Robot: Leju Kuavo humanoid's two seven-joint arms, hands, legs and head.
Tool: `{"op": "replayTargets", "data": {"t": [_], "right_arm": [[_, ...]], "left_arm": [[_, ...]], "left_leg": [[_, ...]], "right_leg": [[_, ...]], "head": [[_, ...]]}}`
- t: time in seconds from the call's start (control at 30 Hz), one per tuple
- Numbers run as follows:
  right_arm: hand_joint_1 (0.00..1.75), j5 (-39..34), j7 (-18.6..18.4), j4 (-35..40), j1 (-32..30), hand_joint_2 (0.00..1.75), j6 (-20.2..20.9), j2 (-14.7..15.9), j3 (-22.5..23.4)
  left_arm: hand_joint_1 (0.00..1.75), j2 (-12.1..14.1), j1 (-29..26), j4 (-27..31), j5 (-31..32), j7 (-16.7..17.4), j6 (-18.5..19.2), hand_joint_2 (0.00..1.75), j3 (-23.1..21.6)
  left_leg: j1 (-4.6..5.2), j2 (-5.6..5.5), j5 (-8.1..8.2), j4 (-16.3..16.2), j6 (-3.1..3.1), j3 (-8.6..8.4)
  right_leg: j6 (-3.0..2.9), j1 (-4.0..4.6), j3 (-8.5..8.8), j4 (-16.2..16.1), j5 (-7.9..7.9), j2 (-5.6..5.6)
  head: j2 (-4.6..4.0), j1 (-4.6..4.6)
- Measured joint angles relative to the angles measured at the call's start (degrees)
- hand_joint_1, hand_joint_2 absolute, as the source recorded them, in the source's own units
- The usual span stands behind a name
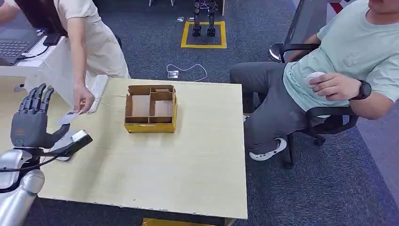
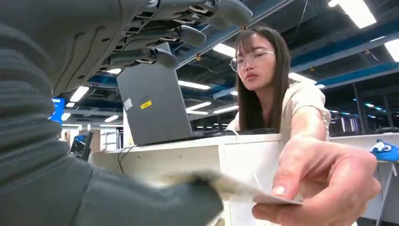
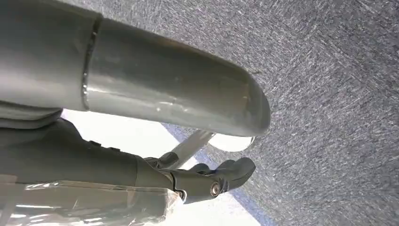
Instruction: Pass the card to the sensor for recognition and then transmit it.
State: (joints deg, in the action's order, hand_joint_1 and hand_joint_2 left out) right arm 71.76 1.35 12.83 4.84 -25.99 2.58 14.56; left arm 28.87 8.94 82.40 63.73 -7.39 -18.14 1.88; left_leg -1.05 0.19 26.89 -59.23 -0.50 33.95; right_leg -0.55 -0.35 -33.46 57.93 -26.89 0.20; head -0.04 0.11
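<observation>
Nearest the lens: silver forearm rising from the lower left corner to the left hand (image 1: pixel 30 120). Held upright over the table's (image 1: pixel 188 165) left edge, dark fingers spread and pointing up, thumb stretched sideways. Released, grasping nothing. Just past the thumb tip, the card (image 1: pixel 68 117), white and flat, above the table. Pinched at its far end by the person's hand (image 1: pixel 83 102), reaching down from a beige sleeve. Seen from the left wrist as lying right over the grey thumb, fingers well apart from it on the other side; whether card and thumb touch, impossible to tell.

Beside the left wrist, on the table: the sensor (image 1: pixel 77 140), a flat pale device, partly hidden under the black camera mounted on the arm.

At mid-table, a yellow cardboard box (image 1: pixel 150 108), open-topped and split into compartments. Near its left side, a white power strip (image 1: pixel 98 87) with a thin lead curling toward the box.

Right hand (image 3: pixel 207 181) hanging low over grey carpet, dark fingers bent slightly inward beneath the silver arm; open.

Far left, a laptop (image 1: pixel 14 44) on a white desk. At right, a seated person (image 1: pixel 348 56) in a pale green shirt on a black chair.
</observation>
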Motion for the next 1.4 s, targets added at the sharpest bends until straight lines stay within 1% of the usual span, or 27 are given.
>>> {"op": "replayTargets", "data": {"t": [0.03, 0.07, 0.1, 0.83, 1.2, 1.4], "right_arm": [[0.0, 0.04, -0.02, 0.0, 0.0, 0.0, -0.02, 0.0, 0.0], [0.0, 0.04, 0.0, 0.0, -0.01, 0.0, -0.07, 0.0, 0.0], [0.0, 0.04, -0.02, 0.0, -0.01, 0.0, -0.07, 0.0, 0.0], [0.0, 0.41, -0.09, 0.0, -0.01, 0.0, -0.44, -0.04, 0.0], [0.0, 1.49, -0.77, 0.0, 0.0, 0.0, -0.83, -0.07, 0.07], [0.0, 2.45, -1.2, 0.0, 0.0, 0.0, -1.22, -0.15, 0.11]], "left_arm": [[1.55, 0.0, 0.0, 0.0, -0.04, 0.0, 0.17, 1.75, 0.0], [1.73, 0.0, 0.0, -0.02, -0.09, 0.0, 0.33, 1.75, 0.0], [1.75, 0.0, 0.0, -0.02, -0.09, 0.0, 0.48, 1.75, 0.0], [1.75, 0.17, 0.06, -0.35, -0.11, 0.0, 0.89, 1.75, 0.0], [1.75, 0.17, -0.14, -0.44, -0.11, 0.04, 1.11, 1.75, 0.0], [1.75, 0.15, 0.15, -2.69, 4.29, 3.57, -0.83, 1.75, 0.02]], "left_leg": [[0.0, 0.0, 0.0, 0.0, 0.0, 0.0], [0.0, 0.0, 0.0, 0.0, 0.0, 0.0], [0.0, 0.0, 0.0, 0.0, 0.0, 0.0], [0.0, 0.0, 0.0, 0.0, 0.0, 0.0], [0.0, 0.0, 0.0, 0.0, 0.0, 0.01], [0.0, 0.0, 0.0, 0.0, 0.0, 0.01]], "right_leg": [[0.0, 0.0, 0.0, 0.0, 0.0, 0.0], [0.0, 0.0, 0.0, 0.0, 0.0, 0.0], [0.0, 0.0, 0.0, 0.0, 0.0, 0.0], [0.0, 0.0, 0.0, 0.0, 0.0, 0.01], [0.0, 0.0, 0.0, 0.0, 0.0, 0.0], [0.0, 0.0, 0.0, 0.0, 0.0, 0.0]], "head": [[0.0, 0.0], [-0.02, 0.0], [-0.02, 0.0], [-0.02, 0.0], [-0.02, 0.0], [0.0, 0.0]]}}
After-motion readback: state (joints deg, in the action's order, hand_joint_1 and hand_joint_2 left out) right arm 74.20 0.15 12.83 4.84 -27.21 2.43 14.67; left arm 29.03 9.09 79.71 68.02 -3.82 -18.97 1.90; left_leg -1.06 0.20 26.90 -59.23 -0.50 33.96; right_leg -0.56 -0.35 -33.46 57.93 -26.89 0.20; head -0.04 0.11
